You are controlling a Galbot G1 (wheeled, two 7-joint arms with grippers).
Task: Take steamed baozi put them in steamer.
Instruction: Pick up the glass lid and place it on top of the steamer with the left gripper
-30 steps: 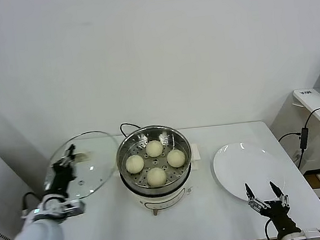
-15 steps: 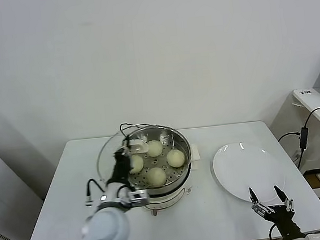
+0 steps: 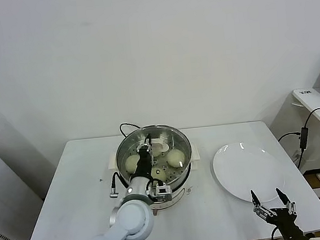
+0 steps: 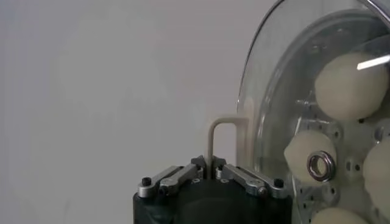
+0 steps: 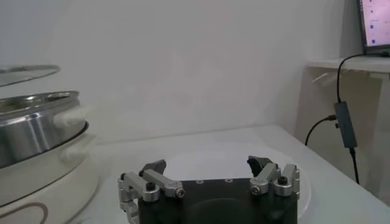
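Observation:
The steamer (image 3: pixel 180 142) is a shiny steel basket on a white cooker base at the table's middle. Several cream-white baozi lie in it; two show plainly (image 3: pixel 131 164) (image 3: pixel 176 156), and the rest are partly hidden by my left gripper and the lid handle. My left gripper (image 3: pixel 147 147) is shut on the white handle (image 4: pixel 211 137) of the round glass lid (image 4: pixel 274 103) and holds the lid over the steamer. The left wrist view shows baozi (image 4: pixel 348 85) through the glass. My right gripper (image 3: pixel 270 204) is open and empty near the table's front right edge.
A flat white plate (image 3: pixel 247 168) lies right of the steamer and also shows in the right wrist view (image 5: pixel 231 155). The cooker's black cord (image 3: pixel 127 125) runs behind the steamer. A side desk with cables (image 3: pixel 311 105) stands at far right.
My left arm has carried the glass lid from the table's left side rightward to over the steamer. My right gripper has dropped slightly toward the front edge, still open.

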